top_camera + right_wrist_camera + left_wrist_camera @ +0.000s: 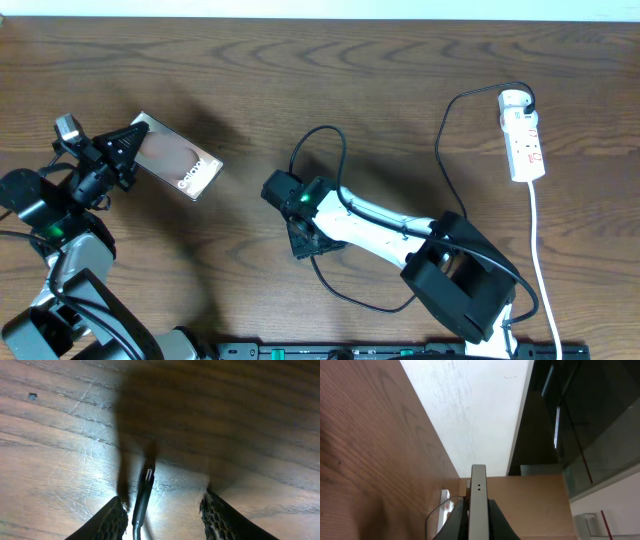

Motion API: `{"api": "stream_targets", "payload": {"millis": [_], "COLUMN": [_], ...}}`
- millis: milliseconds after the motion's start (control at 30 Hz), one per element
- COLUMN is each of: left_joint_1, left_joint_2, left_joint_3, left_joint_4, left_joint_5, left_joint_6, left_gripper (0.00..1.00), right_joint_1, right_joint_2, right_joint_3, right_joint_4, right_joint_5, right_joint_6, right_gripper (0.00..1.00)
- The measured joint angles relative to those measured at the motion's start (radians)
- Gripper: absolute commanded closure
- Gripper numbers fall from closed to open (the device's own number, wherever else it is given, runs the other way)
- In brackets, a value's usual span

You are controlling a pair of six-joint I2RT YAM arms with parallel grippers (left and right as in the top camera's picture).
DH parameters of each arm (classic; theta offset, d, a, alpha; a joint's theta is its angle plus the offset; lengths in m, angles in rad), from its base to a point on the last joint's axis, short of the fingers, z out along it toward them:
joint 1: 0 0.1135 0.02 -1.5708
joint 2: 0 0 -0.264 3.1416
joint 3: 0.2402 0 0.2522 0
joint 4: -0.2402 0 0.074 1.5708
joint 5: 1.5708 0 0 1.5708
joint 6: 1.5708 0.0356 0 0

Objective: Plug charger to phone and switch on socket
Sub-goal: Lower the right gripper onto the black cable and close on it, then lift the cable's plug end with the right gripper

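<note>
Left gripper (478, 512): clamped on the phone (478, 485) across its two flat faces, with the thin edge running out ahead between the fingers
Phone: at the left of the table (300, 60), glossy face up and lettered end aimed toward the centre; the hold looks meant to steady it and leave that end free for a plug
Right gripper (162, 502): lowered to the wood at mid-table, jaws partly apart and straddling the cable, with bare table showing between it and each pad
Charger (141, 497): thin black cable trailing from the socket and looping across the centre; its plug tip lies flat between the right fingers, pointing away from the wrist, so a pinch just behind the tip seems intended
Socket (524, 138): white strip at the far right, well apart from both arms, its white cord running to the near edge; the switch position is too small to read
Step in hand: by appearances, picking up the plug end; plugging in and switching on are not yet done
</note>
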Motion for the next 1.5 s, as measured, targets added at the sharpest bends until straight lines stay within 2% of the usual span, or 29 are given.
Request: {"api": "stream_targets", "payload": {"millis": [67, 133, 233, 467, 833, 1067, 1200, 1300, 1500], "left_joint_1": [0.000, 0.000, 0.000, 0.000, 0.000, 0.000, 0.000, 0.000, 0.000], "left_joint_2": [0.000, 0.000, 0.000, 0.000, 0.000, 0.000, 0.000, 0.000, 0.000], "left_joint_3": [0.000, 0.000, 0.000, 0.000, 0.000, 0.000, 0.000, 0.000, 0.000], "left_joint_4": [0.000, 0.000, 0.000, 0.000, 0.000, 0.000, 0.000, 0.000, 0.000], "left_joint_5": [0.000, 0.000, 0.000, 0.000, 0.000, 0.000, 0.000, 0.000, 0.000], "left_joint_6": [0.000, 0.000, 0.000, 0.000, 0.000, 0.000, 0.003, 0.004, 0.004], "left_gripper": [0.93, 0.93, 0.93, 0.93, 0.93, 0.93, 0.93, 0.93, 0.93], "right_joint_1": [0.000, 0.000, 0.000, -0.002, -0.006, -0.016, -0.042, -0.050, -0.050], "right_joint_2": [0.000, 0.000, 0.000, 0.001, 0.001, 0.002, 0.002, 0.002, 0.002], "right_joint_3": [0.000, 0.000, 0.000, 0.000, 0.000, 0.000, 0.001, 0.001, 0.001], "right_joint_4": [-0.001, -0.002, -0.003, -0.006, -0.006, -0.004, -0.002, 0.001, 0.000], "right_joint_5": [0.000, 0.000, -0.003, -0.005, -0.007, -0.018, -0.024, -0.026, -0.021], "right_joint_6": [0.000, -0.001, -0.002, -0.002, -0.002, 0.006, 0.019, 0.024, 0.029], "right_gripper": [0.52, 0.56, 0.67, 0.75, 0.81, 0.77, 0.71, 0.78, 0.84]}}
